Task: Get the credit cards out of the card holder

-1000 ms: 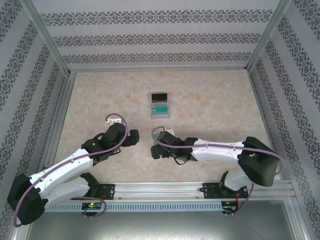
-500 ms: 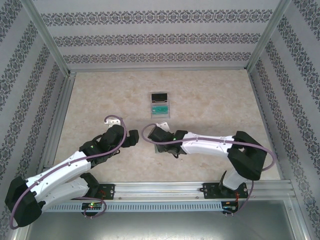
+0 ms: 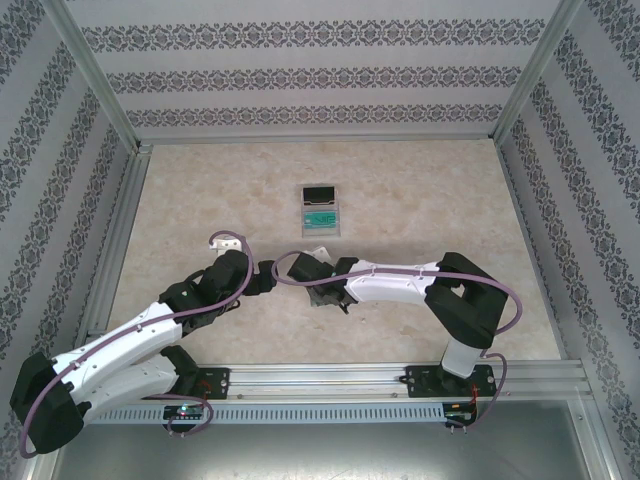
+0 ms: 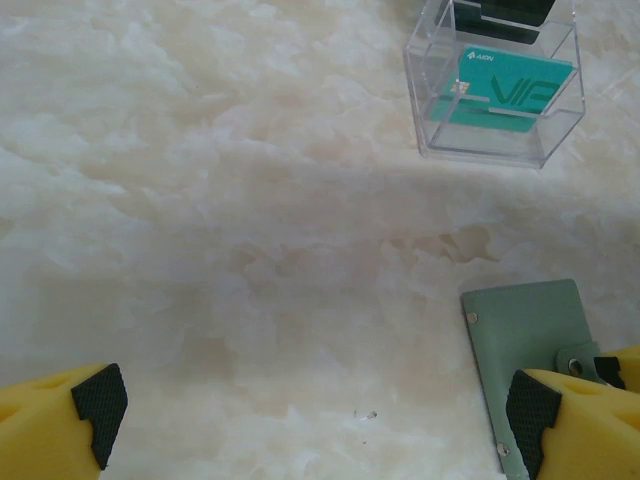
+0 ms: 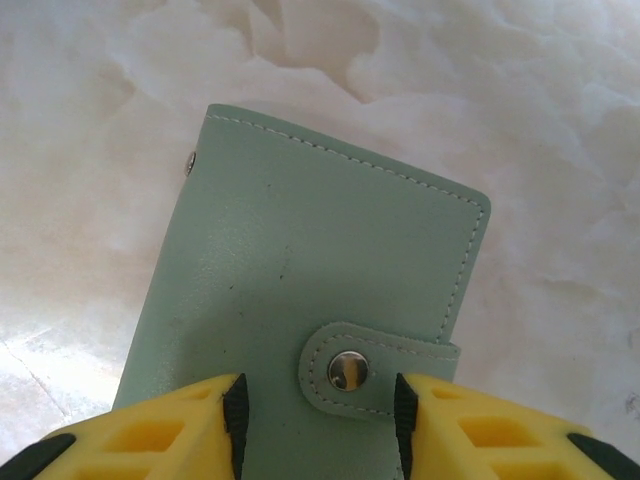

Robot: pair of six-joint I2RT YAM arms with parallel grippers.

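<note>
The task is judged to be at an early or middle stage. On the tabletop (image 3: 420, 200), well beyond both arms, a clear tray (image 4: 428, 110) is seen with a teal credit card (image 4: 510, 92) and a black credit card (image 4: 505, 10) in it. The card holder (image 5: 300, 260) is laid flat on the tabletop between the two grippers, directly under the right gripper (image 5: 320, 415), and it is fastened shut. Whether cards are left inside cannot be told while it is closed; unfastening and opening it is judged to be the step in hand.

The right jaws are set at a partial opening, one pad on each side of the snap (image 5: 348, 372). Whether anything is gripped cannot be told. The left gripper (image 4: 315, 420) is held above bare tabletop with its jaws spread to the full and nothing between them; a corner of the card holder is seen just beside its right finger.

The tabletop is finished in a pale, mottled marble pattern. The tray is made of rigid transparent plastic with straight walls. The card holder is a flat rectangle of smooth sage-green leather-like material, edged with pale stitching. Its closure tab (image 5: 385, 352) is rounded and stitched. The snap is a small bright metal disc.
</note>
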